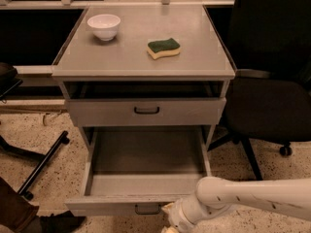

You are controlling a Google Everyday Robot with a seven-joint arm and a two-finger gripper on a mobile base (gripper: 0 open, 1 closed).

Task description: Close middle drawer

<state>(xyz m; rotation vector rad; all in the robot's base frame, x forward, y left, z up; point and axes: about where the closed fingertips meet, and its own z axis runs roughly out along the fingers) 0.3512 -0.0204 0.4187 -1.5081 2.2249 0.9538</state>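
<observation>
In the camera view the middle drawer [112, 206] stands pulled far out of the grey cabinet [221, 106], under the upper drawer [97, 113]. The hand [171, 223] is low at the picture's bottom edge, just beside the drawer front and near its dark handle [147, 209] (its fingers are wide apart). I think a good push should press flat near the middle of the front and go straight inward, slowing at the end, so the bowl [103, 25] and sponge [164, 48] on the top surface [131, 57] are not shaken.
</observation>
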